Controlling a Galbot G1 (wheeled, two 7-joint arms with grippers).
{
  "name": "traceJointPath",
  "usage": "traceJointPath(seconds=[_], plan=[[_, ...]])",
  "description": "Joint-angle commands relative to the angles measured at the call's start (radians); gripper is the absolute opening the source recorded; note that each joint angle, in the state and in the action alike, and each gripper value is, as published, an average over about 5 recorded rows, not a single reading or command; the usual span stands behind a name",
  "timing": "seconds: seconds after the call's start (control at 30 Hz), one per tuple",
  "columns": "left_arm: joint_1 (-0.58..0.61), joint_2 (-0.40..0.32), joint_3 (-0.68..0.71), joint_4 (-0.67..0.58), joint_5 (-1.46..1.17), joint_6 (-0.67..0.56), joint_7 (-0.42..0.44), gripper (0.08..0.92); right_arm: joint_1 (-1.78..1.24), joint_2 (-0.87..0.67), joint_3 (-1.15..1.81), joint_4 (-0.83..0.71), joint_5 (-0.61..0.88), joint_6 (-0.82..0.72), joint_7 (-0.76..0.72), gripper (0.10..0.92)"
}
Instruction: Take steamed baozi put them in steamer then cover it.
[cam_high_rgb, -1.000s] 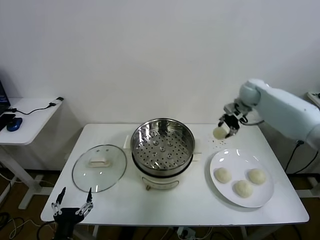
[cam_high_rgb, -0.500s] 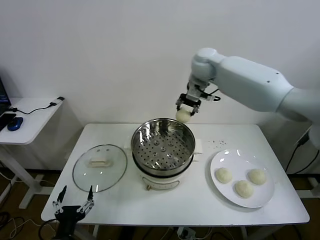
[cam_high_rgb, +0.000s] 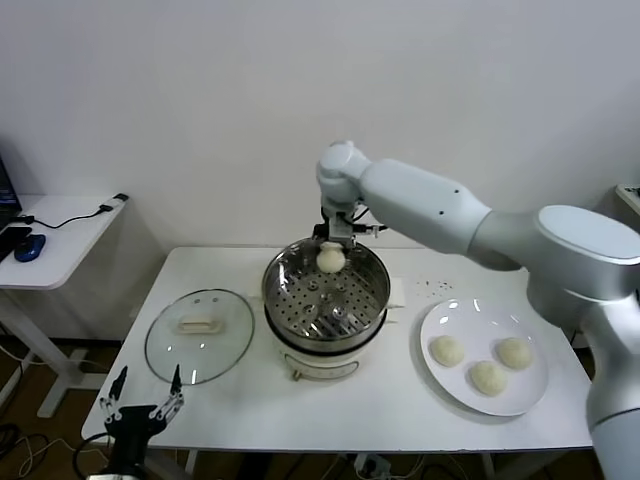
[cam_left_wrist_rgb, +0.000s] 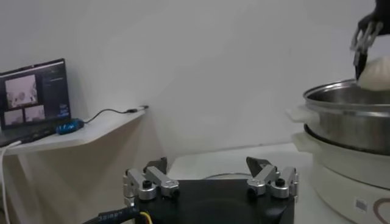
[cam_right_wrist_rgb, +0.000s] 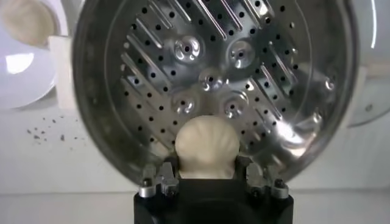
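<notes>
My right gripper (cam_high_rgb: 331, 250) is shut on a cream-white baozi (cam_high_rgb: 330, 258) (cam_right_wrist_rgb: 206, 146) and holds it over the far rim of the steel steamer (cam_high_rgb: 326, 287), above its perforated bottom (cam_right_wrist_rgb: 213, 79). The basket holds no other bun. Three more baozi (cam_high_rgb: 485, 362) lie on the white plate (cam_high_rgb: 450, 322) at the right. The glass cover (cam_high_rgb: 198, 335) with its cream handle lies flat on the table, left of the steamer. My left gripper (cam_high_rgb: 141, 403) (cam_left_wrist_rgb: 208, 175) is held open above the table's front left corner, holding nothing.
The steamer sits on a cream pot base (cam_high_rgb: 320, 366) (cam_left_wrist_rgb: 341, 167) at the table's middle. Dark crumbs (cam_high_rgb: 437, 287) lie behind the plate. A side desk (cam_high_rgb: 55, 235) with a cable and a blue mouse stands at the left, and a laptop (cam_left_wrist_rgb: 33, 97) shows there.
My right arm has swung leftward with the baozi, from above the plate's far side to over the steamer's far rim. The left arm has stayed put.
</notes>
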Motion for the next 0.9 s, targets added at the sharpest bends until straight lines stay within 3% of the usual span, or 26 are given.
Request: traceJointPath(seconds=[0.03, 0.3, 0.57, 0.67, 0.9], plan=[[-0.002, 0.000, 0.001, 0.007, -0.001, 0.001, -0.015, 0.823, -0.083, 0.051, 0.028, -0.076, -0.124, 0.047, 0.021, 0.602], [-0.016, -0.007, 0.005, 0.014, -0.001, 0.005, -0.014, 0.823, -0.103, 0.072, 0.035, -0.135, -0.153, 0.064, 0.050, 0.626], [-0.010, -0.008, 0.006, 0.014, -0.001, 0.004, -0.014, 0.823, -0.070, 0.062, 0.058, -0.107, -0.133, 0.067, 0.037, 0.804], [-0.009, -0.007, 0.005, 0.013, -0.001, 0.004, -0.014, 0.823, -0.031, 0.037, 0.057, -0.076, -0.060, 0.066, 0.015, 0.820], [-0.005, -0.009, 0.002, 0.007, -0.012, 0.004, -0.014, 0.823, 0.146, -0.120, -0.027, 0.095, 0.265, -0.061, -0.038, 0.823]])
